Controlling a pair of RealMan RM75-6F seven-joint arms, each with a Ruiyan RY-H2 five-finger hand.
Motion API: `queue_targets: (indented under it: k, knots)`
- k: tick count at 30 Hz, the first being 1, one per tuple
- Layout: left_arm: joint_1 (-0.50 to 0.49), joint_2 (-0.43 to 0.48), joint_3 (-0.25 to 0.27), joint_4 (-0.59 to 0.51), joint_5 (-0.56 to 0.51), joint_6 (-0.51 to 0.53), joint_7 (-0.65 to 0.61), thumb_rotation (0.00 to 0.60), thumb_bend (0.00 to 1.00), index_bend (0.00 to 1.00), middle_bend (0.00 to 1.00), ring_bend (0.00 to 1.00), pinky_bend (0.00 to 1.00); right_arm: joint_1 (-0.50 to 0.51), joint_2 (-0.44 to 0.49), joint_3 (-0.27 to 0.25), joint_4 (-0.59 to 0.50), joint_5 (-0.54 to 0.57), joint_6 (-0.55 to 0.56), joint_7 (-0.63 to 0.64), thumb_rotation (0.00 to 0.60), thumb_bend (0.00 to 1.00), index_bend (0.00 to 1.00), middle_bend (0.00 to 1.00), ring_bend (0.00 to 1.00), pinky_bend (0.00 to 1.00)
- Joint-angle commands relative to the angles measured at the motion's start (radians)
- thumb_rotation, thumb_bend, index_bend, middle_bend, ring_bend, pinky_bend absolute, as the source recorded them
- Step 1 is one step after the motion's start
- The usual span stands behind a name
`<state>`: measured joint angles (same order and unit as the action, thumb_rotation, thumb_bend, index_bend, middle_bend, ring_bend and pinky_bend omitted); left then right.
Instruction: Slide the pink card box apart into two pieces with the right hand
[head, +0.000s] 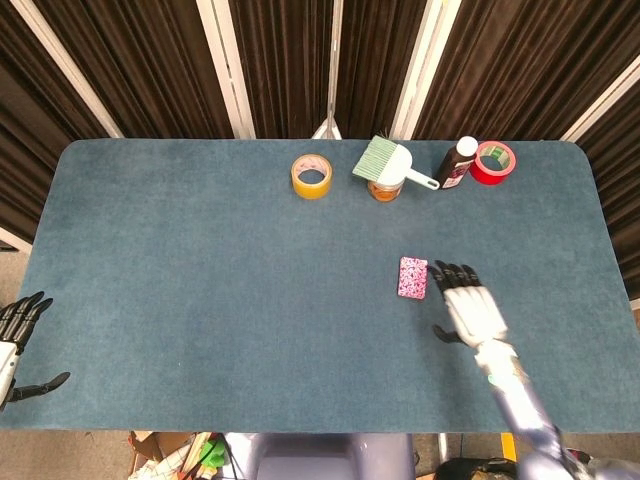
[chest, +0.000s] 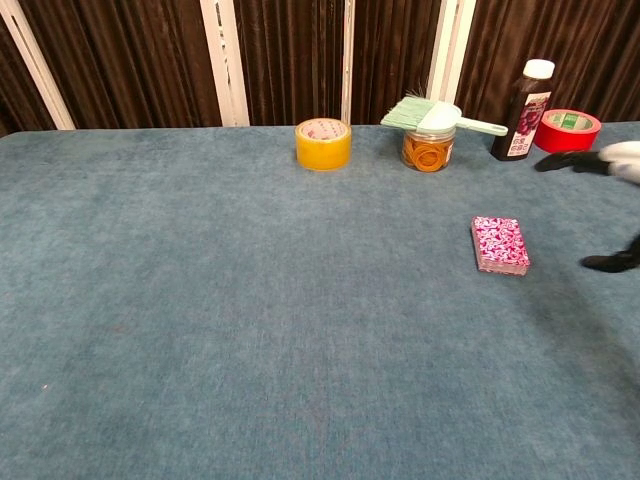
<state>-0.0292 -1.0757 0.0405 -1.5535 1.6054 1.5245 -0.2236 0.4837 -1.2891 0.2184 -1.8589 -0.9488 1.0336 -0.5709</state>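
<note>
**Ana:** Right hand (head: 472, 308) is out over the blue table (head: 200, 280), palm down, fingers spread and nothing in them; its dark fingertips (head: 452, 271) sit just right of the pink card box (head: 412, 277), close but apart from it!

**Ben:** And the box lies flat, in one piece, right of the table's centre; from the chest view only the edge of that hand (chest: 612, 205) shows at the right border, thumb below, fingers above, the box (chest: 499, 244) off to its left.

**Ana:** Left hand (head: 18, 342) is way back at the near left corner, fingers and thumb over the table's left edge; they're apart, holding nothing.

**Ben:** Along the far edge: a yellow tape roll (head: 312, 176); a jar (head: 385, 189) with a green-bristled brush (head: 390, 162) resting across its top; a dark bottle with a white cap (head: 457, 162); a red tape roll (head: 492, 162) just beside the bottle.

**Ana:** All of those well apart from the box; dark curtains (head: 300, 60) behind.
</note>
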Motion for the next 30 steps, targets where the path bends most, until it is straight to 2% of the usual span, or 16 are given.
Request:
queue_targets:
  k: [1,7,15,30]
  knots:
    - [-0.004,0.003,0.002,0.001,0.003,-0.005,-0.008,0.600,0.00,0.00,0.00,0.00,0.00,0.100,-0.099,0.042,0.069,0.139,-0.022,-0.098,0.600,0.30,0.00,0.00,0.00,0.00]
    - [-0.013,0.011,0.004,-0.002,0.005,-0.020,-0.029,0.600,0.00,0.00,0.00,0.00,0.00,0.178,-0.172,0.061,0.156,0.257,-0.019,-0.144,0.600,0.30,0.00,0.00,0.00,0.00]
    - [-0.024,0.019,0.010,-0.009,0.010,-0.041,-0.046,0.600,0.00,0.00,0.00,0.00,0.00,0.244,-0.227,0.061,0.274,0.350,-0.047,-0.161,0.600,0.30,0.00,0.00,0.00,0.00]
    - [-0.032,0.028,0.015,-0.021,0.000,-0.062,-0.055,0.600,0.00,0.00,0.00,0.00,0.00,0.305,-0.262,0.030,0.365,0.464,-0.083,-0.169,0.600,0.30,0.00,0.00,0.00,0.00]
